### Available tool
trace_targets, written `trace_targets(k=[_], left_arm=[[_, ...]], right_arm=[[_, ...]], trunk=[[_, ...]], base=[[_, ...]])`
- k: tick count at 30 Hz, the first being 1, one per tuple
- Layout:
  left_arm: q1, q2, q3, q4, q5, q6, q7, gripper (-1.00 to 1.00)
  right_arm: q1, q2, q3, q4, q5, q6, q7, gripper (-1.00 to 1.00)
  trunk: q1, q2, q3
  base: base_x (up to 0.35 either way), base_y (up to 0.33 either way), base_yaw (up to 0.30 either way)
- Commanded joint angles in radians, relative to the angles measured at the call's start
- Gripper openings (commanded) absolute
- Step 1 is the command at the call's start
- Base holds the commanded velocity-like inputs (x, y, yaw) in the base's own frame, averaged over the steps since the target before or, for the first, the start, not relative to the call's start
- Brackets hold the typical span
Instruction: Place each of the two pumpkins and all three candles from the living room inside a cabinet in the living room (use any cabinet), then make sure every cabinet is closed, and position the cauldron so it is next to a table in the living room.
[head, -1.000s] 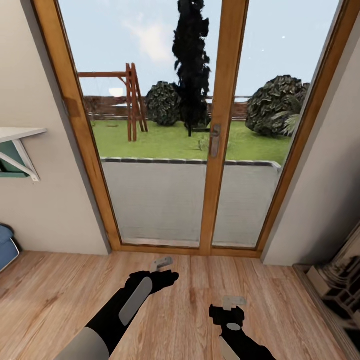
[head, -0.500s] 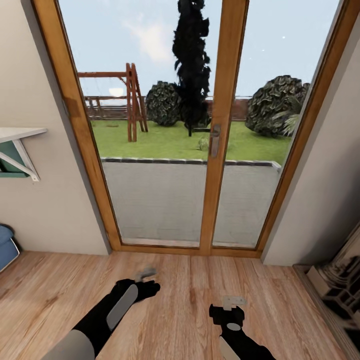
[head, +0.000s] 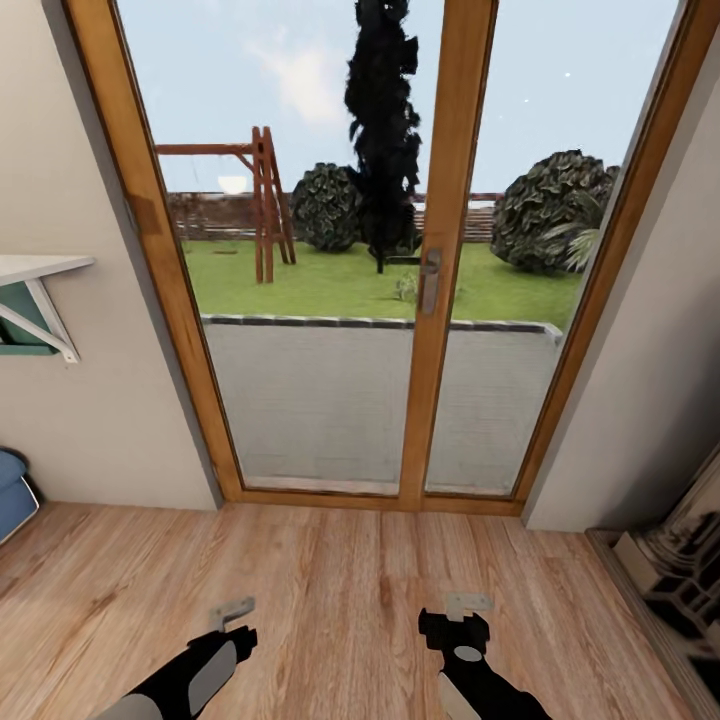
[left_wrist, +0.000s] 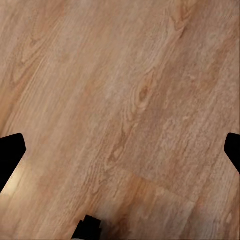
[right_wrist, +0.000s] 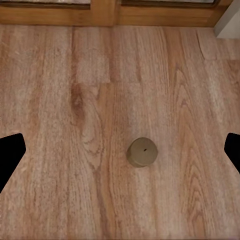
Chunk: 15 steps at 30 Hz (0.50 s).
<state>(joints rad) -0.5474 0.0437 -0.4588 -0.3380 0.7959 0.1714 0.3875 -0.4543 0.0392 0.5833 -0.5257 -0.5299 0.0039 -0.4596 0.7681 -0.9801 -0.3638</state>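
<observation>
Setting: a wooden floor (head: 350, 590) is seen in front of a glazed door (head: 380, 250) with a wooden frame, a garden lying beyond the glass.
Left hand: the left hand (head: 232, 612) is held low over the floor at the near left of the head view; in the left wrist view its dark fingertips (left_wrist: 11, 155) are seen at opposite edges, spread wide, with bare floorboards (left_wrist: 125, 115) between them and nothing gripped.
Right hand: the right hand (head: 468, 605) is held over the floor at the near right; in the right wrist view its fingertips (right_wrist: 10, 155) are likewise set far apart, and nothing is held.
Candle: a small, squat, brownish cylinder (right_wrist: 142, 152), possibly one of the candles, is seen standing upright on the floor in the right wrist view. It lies between the two spread fingers of the right hand but apart from both, closer to the camera than the door sill (right_wrist: 110, 15).
Left wall: a white shelf (head: 40, 270) on a bracket is fixed to the wall, with a blue object (head: 14, 490) below it by the floor.
Right edge: a dark, ornate piece of furniture (head: 680, 580) is partly seen; what it is cannot be told.
</observation>
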Motion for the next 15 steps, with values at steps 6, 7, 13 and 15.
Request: trace_targets(k=[6, 7, 13, 15], left_arm=[[0.0, -0.004, -0.012, 0.004, 0.008, -0.034, 0.008, 1.0], [0.0, -0.003, -0.012, 0.004, 0.008, -0.035, 0.008, 1.0], [0.0, -0.004, -0.013, 0.005, 0.008, -0.039, 0.008, 1.0], [0.0, -0.005, -0.013, 0.005, 0.008, -0.039, 0.008, 1.0]], right_arm=[[-0.001, -0.004, 0.007, -0.002, -0.01, -0.001, -0.008, 1.0], [-0.001, -0.004, 0.007, -0.002, -0.01, -0.001, -0.008, 1.0], [-0.001, -0.004, 0.007, -0.001, -0.011, -0.023, -0.008, 1.0], [-0.001, -0.005, 0.007, -0.001, -0.011, -0.027, -0.008, 1.0]], trunk=[[0.0, -0.001, -0.001], [0.0, -0.001, -0.001], [0.0, -0.001, -0.001], [0.0, -0.001, -0.001]], base=[[0.005, -0.002, 0.0], [0.063, -0.034, 0.0], [0.193, -0.139, 0.0], [0.239, -0.177, 0.0]])
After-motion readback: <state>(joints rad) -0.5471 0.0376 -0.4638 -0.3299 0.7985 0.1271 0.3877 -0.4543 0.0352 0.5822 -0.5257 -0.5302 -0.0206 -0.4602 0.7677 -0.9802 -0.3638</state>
